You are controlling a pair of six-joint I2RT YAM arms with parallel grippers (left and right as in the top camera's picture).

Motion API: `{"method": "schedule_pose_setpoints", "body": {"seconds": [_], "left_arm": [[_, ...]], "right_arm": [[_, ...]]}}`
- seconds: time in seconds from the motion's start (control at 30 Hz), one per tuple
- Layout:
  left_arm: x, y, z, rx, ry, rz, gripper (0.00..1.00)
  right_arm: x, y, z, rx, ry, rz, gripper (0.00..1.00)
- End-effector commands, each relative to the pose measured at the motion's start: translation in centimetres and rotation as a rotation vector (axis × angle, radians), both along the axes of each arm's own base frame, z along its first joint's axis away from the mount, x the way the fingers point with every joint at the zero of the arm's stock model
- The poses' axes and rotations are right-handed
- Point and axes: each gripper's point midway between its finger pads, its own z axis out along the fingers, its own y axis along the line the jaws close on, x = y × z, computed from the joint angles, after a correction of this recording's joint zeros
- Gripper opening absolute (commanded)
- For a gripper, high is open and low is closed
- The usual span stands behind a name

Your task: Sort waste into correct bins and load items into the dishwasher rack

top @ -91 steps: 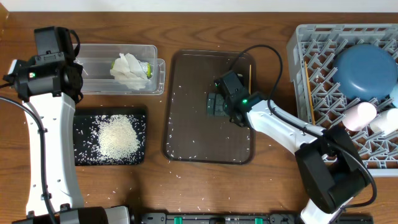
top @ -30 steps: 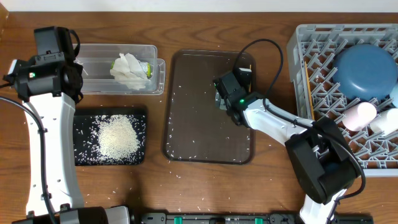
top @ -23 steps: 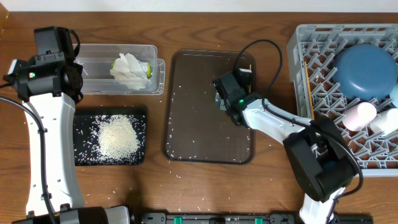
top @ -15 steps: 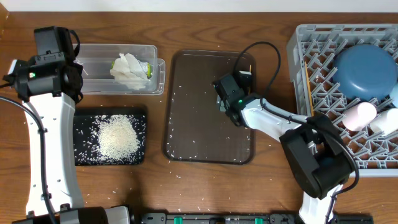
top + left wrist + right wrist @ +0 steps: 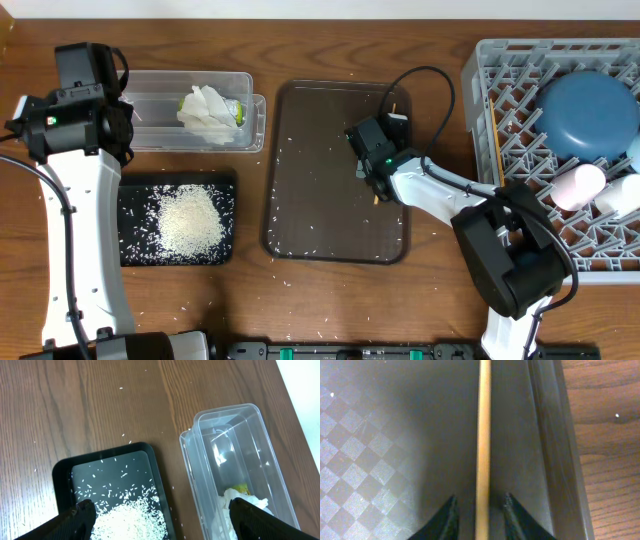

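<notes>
A thin wooden chopstick lies along the right side of the brown tray; from above this chopstick looks tilted. My right gripper straddles it, jaws drawn in close with a slim gap at each tip. My left gripper hangs open and empty above the black tray with its heap of rice and the clear tub. That tub holds the tissue and the wrapper. The rack carries the dark-blue dish, pink cup, white cup and another chopstick.
Loose rice grains are scattered over the brown tray and the wooden table. The right arm's black cable loops over the gap between tray and rack. A light-blue bowl shows at the rack's right edge.
The right jaws have narrowed from wide open to close around the chopstick, which now lies tilted instead of straight. The left arm has not moved.
</notes>
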Motion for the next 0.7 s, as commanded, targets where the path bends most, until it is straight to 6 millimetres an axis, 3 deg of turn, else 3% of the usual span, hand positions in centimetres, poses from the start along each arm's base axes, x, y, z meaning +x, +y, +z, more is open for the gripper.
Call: {"method": "schedule_pose_setpoints", "body": {"seconds": [0.0,0.43,0.57,0.67], "left_arm": [[-0.2,0.4,0.0,0.022,0.017,0.007,0.88],[-0.2,0.4,0.0,0.022,0.017,0.007,0.88],[-0.2,0.4,0.0,0.022,0.017,0.006,0.88],[-0.2,0.4,0.0,0.022,0.017,0.007,0.88]], "right_arm": [[-0.1,-0.4,-0.5,-0.011,0.013,-0.013,0.24],[-0.5,-0.6,-0.5,0.008,0.046,-0.023,0.01],[-0.5,-0.2,0.1,0.032,0.047,-0.015,0.01],[-0.1,-0.1,1.7,0.07,0.023,-0.016,0.01]]}}
